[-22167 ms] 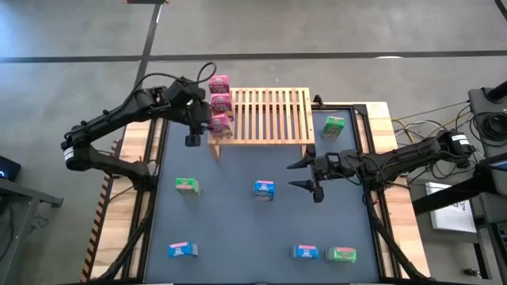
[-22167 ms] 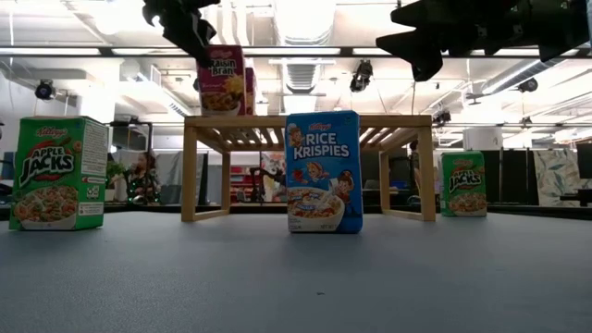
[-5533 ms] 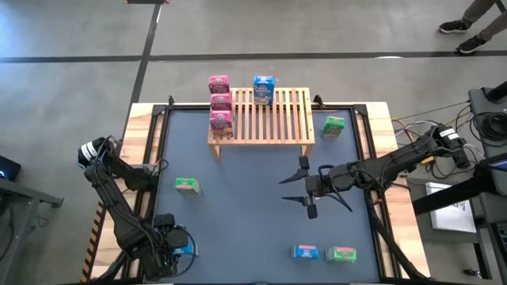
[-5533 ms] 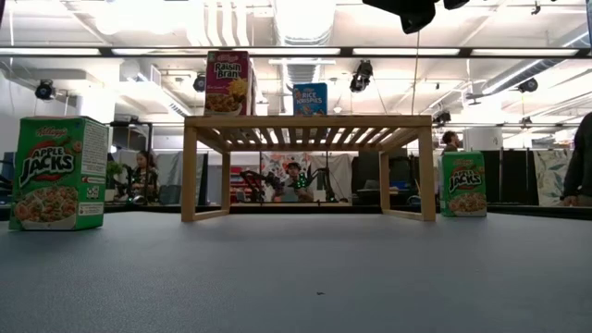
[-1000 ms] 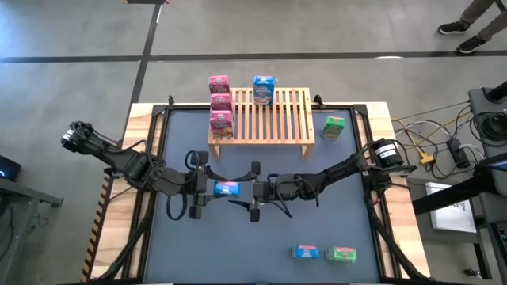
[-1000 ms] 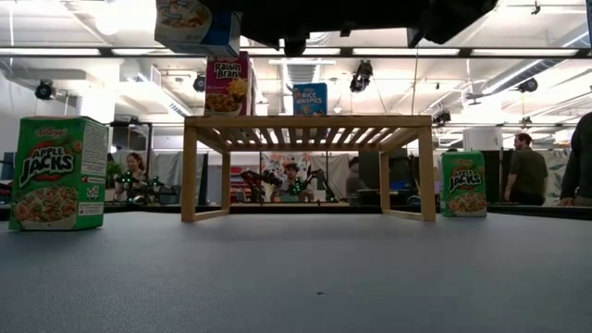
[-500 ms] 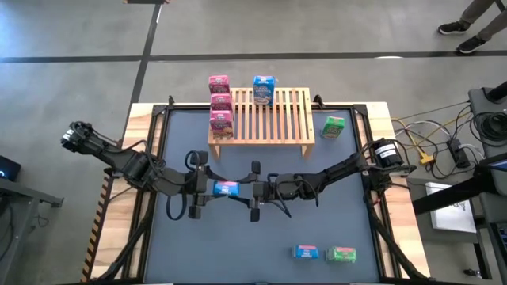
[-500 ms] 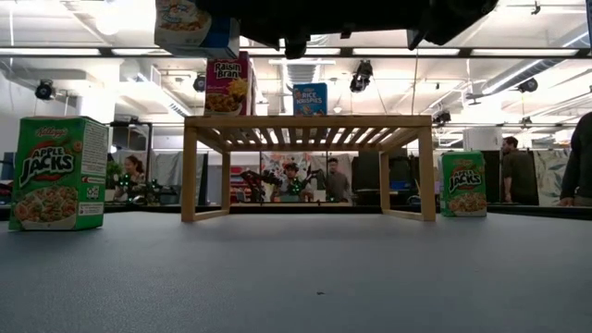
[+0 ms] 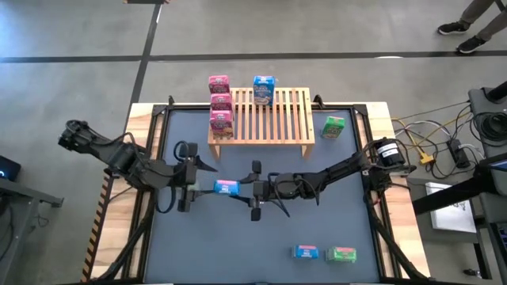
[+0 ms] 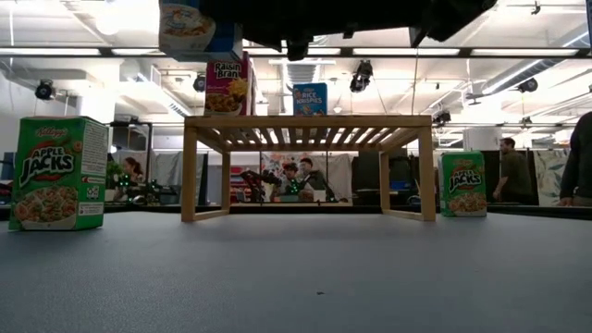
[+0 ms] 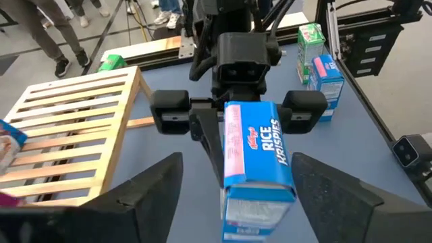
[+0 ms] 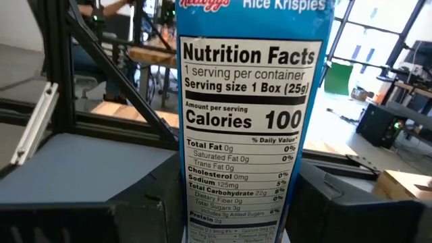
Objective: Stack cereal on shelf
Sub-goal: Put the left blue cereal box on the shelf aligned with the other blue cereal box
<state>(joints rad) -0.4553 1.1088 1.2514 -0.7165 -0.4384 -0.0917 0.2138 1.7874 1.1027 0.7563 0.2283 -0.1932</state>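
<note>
Blue box point(image 9: 226, 188) | held in your right gripper point(image 9: 252, 189), long axis toward the left gripper point(image 9: 187, 176), which stands wide and clear | shelf point(image 9: 272, 119) lies beyond, nearer the right arm

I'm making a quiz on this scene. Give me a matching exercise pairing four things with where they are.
Things:
1. pink boxes
2. blue Rice Krispies box
3. left gripper
4. green box

Places:
A. held above the table in the right gripper
B. on the table, right of the shelf
C. open, just left of the held box
D. in a row along the shelf's left edge

Pairs: 1-D, 2-A, 3-C, 4-B
</note>
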